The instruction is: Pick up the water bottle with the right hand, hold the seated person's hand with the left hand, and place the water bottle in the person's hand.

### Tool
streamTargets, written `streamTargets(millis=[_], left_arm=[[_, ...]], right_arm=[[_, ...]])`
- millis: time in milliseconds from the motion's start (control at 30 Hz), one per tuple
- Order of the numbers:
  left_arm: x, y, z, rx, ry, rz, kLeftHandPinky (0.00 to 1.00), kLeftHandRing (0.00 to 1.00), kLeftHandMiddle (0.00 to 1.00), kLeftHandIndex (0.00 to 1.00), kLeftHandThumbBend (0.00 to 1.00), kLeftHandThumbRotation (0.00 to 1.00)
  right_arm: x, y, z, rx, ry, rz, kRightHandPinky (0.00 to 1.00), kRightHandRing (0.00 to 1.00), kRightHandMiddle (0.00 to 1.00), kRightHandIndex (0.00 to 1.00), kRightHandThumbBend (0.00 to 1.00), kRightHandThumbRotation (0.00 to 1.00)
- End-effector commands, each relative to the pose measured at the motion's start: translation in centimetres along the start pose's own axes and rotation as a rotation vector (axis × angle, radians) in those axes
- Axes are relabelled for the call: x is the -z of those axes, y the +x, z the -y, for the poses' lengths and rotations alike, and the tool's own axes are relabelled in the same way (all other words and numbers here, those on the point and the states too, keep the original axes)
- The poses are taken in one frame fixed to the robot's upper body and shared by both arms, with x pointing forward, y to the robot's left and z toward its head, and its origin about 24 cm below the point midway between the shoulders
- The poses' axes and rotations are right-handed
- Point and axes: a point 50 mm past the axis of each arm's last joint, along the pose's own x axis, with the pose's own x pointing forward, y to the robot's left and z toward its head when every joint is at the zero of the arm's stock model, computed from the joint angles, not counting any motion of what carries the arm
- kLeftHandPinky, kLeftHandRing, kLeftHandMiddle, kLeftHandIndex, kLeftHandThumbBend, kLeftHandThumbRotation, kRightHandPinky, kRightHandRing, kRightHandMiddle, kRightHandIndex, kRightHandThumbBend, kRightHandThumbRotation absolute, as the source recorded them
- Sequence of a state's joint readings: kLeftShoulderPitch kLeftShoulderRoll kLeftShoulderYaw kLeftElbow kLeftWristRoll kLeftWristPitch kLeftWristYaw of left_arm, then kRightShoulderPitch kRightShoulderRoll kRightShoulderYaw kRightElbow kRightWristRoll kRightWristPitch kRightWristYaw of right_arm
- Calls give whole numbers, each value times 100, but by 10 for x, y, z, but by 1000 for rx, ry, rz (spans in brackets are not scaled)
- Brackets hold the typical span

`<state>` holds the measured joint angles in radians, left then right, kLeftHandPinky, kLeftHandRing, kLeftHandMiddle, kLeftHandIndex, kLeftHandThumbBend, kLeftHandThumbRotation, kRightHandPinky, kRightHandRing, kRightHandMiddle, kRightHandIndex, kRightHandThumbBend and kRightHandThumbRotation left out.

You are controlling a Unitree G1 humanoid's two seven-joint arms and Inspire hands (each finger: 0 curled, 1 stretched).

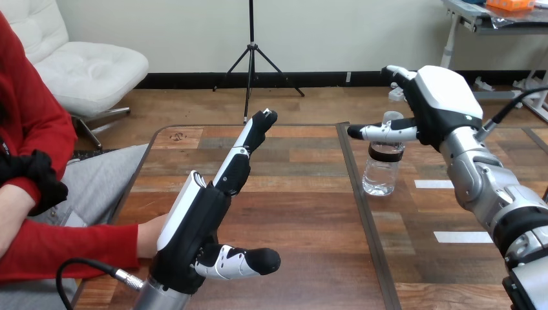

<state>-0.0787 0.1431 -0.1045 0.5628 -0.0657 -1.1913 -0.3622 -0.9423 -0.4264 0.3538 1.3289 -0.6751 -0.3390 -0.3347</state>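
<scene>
Right hand [439,103], spread wide, is hovering at two o'clock by the water bottle [382,171], a high grip risking a topple; left hand [194,226] is standing open beside the person's hand [150,236]

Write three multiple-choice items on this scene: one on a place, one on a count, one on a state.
1. Where is the bottle?
A. in the person's hand
B. lying on the floor
C. upright on the table

2. How many white strips lie on the table, right of the bottle?
A. one
B. two
C. four

3. How are the left hand's fingers?
A. straight and open
B. curled into a fist
C. wrapped round the bottle

Key:
1 C: its base rests on the wood, close by the right hand.
2 B: one strip lies nearer the bottle, and the other lies nearer the robot.
3 A: the fingers reach out straight and hold nothing.
</scene>
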Motion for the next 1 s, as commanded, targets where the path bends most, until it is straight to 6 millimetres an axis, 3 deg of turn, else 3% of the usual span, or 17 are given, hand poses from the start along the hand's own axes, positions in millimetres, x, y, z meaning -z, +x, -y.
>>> streamTargets(millis=[0, 967], left_arm=[[-5, 10, -2, -11, 17, 58, 100, 100, 100, 100, 100, 78], [-6, 9, 3, -19, -6, 56, 100, 100, 100, 100, 100, 77]], right_arm=[[-15, 15, 27, 62, -49, 42, 86, 89, 87, 89, 100, 65], [-13, 14, 13, -96, -97, -13, 84, 89, 89, 90, 100, 68]])
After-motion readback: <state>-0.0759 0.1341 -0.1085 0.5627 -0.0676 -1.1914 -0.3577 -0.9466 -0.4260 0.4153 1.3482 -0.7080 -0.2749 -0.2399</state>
